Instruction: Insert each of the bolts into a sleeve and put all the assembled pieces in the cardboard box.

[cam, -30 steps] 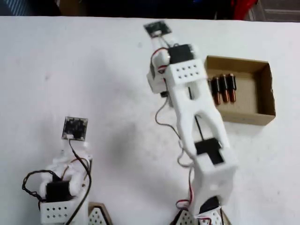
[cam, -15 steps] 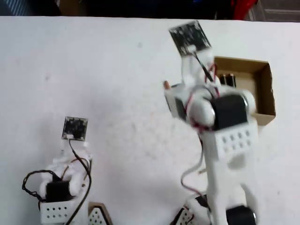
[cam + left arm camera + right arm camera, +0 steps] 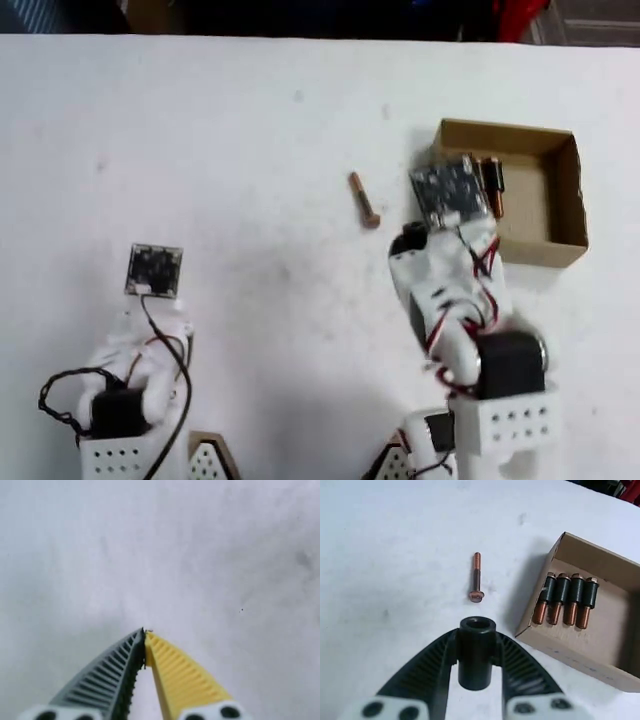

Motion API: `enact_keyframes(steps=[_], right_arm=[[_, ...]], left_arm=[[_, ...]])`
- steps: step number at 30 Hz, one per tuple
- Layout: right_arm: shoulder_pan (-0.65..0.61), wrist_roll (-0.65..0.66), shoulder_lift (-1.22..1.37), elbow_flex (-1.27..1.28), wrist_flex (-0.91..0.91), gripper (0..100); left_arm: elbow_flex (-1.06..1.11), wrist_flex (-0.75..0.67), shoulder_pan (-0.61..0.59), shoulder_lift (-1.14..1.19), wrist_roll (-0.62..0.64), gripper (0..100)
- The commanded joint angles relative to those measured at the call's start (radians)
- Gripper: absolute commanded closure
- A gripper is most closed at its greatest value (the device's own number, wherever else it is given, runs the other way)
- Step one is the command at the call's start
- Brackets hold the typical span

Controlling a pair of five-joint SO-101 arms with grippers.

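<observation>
Table (image 3: pixel 200 120): white, with two arms at the lower edge of the high view. Left arm (image 3: pixel 135 390): lower left of the frame. Left jaws: shut tip to tip, grey against yellow, holding nothing, with bare table beyond them. Right arm (image 3: pixel 455 310): lower right of the frame, its wrist at the box's lower left corner. Right jaws: spread partway and clamped on one black sleeve (image 3: pixel 476 652), whose open bore points out past the tips. Bolt (image 3: pixel 364 200): one, copper-coloured, loose, lying flat on the table near frame centre. It is left of the box and apart from it, head end toward the lower right, and not in a sleeve. Box (image 3: pixel 565 190): cardboard, open-topped, upper right of the frame. Assembled pieces (image 3: pixel 565 602): four, each a copper bolt through a black sleeve. They lie side by side in one row in the left half of the box.
</observation>
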Motion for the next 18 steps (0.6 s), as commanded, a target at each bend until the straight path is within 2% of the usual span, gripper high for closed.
enact_keyframes(steps=[1,10,18], right_arm=[[0.015,0.011,-0.140,0.110,-0.079,98.1],[0.008,0.011,-0.400,0.379,-0.174,98.1],[0.008,0.011,-0.527,0.512,-0.176,98.1]], left_arm=[[-0.110,0.034,0.036,-0.001,-0.012,98],[-0.261,0.094,0.045,0.001,-0.046,98],[-0.371,0.092,0.048,0.025,-0.046,98]])
